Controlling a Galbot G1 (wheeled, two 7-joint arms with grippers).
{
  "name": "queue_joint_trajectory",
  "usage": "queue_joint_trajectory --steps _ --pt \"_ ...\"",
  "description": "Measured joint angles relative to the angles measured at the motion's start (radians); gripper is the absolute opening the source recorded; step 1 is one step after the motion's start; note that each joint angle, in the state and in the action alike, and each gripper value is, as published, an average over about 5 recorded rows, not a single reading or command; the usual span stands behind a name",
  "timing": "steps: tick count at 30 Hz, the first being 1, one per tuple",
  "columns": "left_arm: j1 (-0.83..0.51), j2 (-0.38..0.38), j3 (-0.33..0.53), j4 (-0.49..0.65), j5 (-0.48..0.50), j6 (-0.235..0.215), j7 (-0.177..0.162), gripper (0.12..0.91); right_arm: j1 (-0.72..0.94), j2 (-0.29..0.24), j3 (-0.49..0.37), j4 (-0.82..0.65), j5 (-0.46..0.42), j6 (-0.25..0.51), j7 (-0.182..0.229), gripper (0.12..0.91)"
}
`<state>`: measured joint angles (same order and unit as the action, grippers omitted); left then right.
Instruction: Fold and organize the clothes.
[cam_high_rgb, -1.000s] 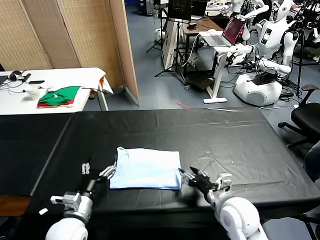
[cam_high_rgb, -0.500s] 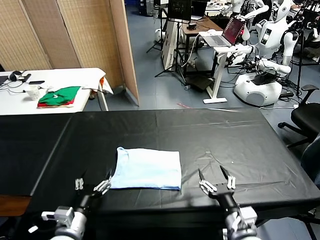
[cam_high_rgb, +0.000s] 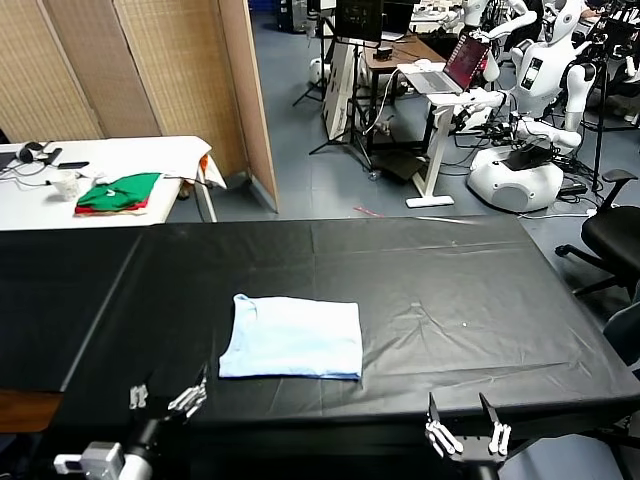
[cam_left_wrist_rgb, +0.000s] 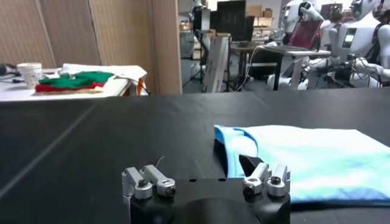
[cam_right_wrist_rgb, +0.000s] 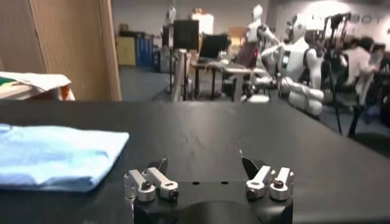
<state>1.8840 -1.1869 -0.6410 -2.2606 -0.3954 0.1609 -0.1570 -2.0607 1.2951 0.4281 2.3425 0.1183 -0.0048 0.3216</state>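
- Pale blue T-shirt folded into a flat rectangle, lying on black worktop, near front edge, left of centre.
- Left tool at worktop's front edge, just in front of shirt's left corner, fingers spread, holding nothing.
- In left wrist view, left tool low over worktop, shirt just beyond its fingertips.
- Right tool past worktop's front edge, right of shirt, well apart from it, fingers spread, empty.
- In right wrist view, right tool fingers wide, shirt off to one side.
- Green-and-red folded garments on white table behind, far left.
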Motion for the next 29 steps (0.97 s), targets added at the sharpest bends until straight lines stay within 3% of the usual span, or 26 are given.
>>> queue_joint_trajectory --steps 11,29 --pt "0.113 -0.064 -0.028 0.026 0.053 -0.152 0.05 0.907 -0.035 0.001 -0.014 0.046 0.011 -0.052 -0.008 0.907" --pt "0.171 -0.076 -0.039 0.023 0.056 -0.168 0.053 0.907 -0.034 -0.004 -0.013 0.034 0.009 -0.059 -0.017 0.907"
